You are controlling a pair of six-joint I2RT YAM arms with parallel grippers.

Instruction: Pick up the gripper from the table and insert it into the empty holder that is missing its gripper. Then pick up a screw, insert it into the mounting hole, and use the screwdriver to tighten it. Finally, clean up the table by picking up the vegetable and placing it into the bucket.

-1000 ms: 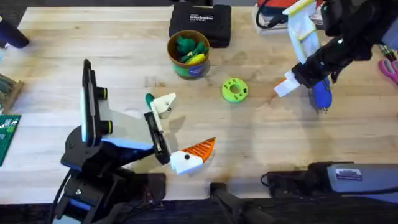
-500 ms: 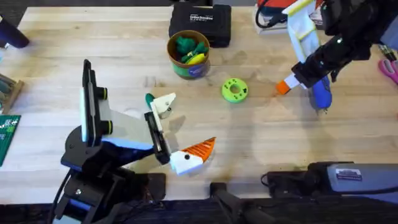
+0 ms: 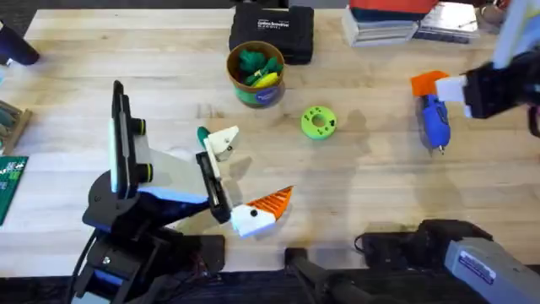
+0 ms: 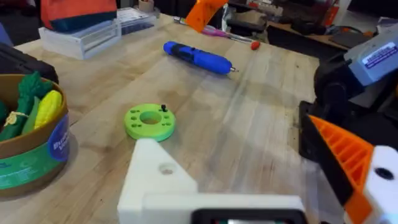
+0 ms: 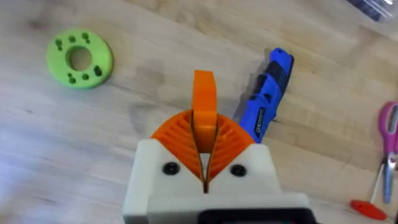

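1. Your right gripper (image 5: 204, 134) hangs above the table (image 3: 371, 181) with its fingers holding the loose gripper, just beside the screwdriver (image 3: 435, 125).
2. Your left gripper (image 3: 221, 145) is in plain view; its fingers are wide open.
3. The loose gripper (image 3: 263, 210) is in your right gripper's fingers.
4. The bucket (image 3: 256, 74) hides its contents' lower parts.

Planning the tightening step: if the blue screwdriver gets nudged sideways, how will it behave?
The screwdriver lies flat on the table; its round handle looks likely to roll. It seems rigid, and the thin tip probably won't stop it.
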